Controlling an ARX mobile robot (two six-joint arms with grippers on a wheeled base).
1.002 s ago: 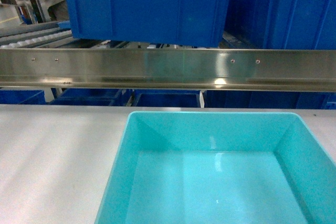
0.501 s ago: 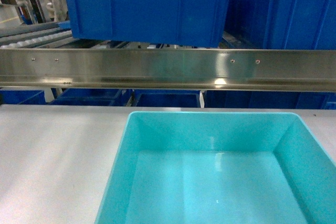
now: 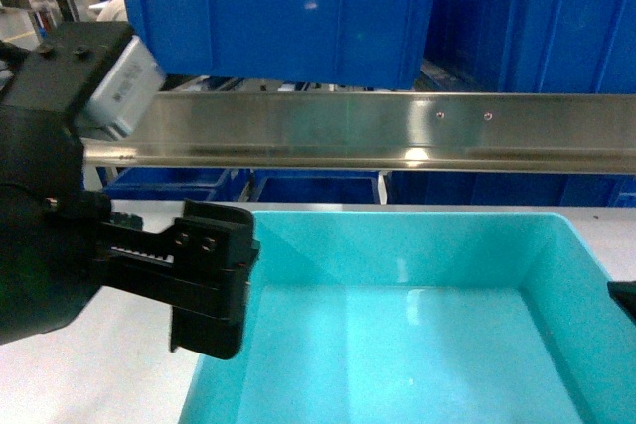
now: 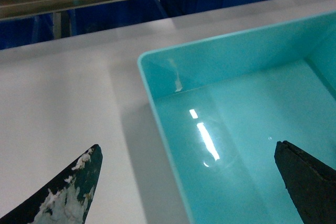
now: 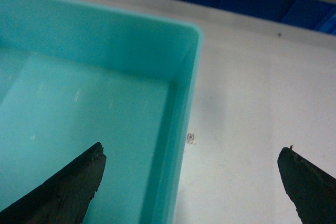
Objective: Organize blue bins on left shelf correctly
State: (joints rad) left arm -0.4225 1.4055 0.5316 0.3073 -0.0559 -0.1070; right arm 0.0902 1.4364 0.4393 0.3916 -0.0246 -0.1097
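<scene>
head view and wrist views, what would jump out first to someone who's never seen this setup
The pale turquoise tub dominates, empty and glossy on the grey table, filling the lower middle and right of the head view. The big black left gripper looms at its left rim; both wrist views show wide-open jaws straddling a tub wall, one finger inside, one outside. Behind, a shiny steel rail crosses the frame with royal-blue crates above it.

- Illumination: bright, even light from overhead; white glare streaks on the floor of the turquoise tub (image 4: 231,145) and a hot spot on the steel rail (image 3: 417,154).
- Shadows: soft, beside the tub's outer wall on the grey table (image 4: 58,103).
- Focus: gripper fingers (image 5: 58,192) sharp at frame edges; head view slightly soft.
</scene>
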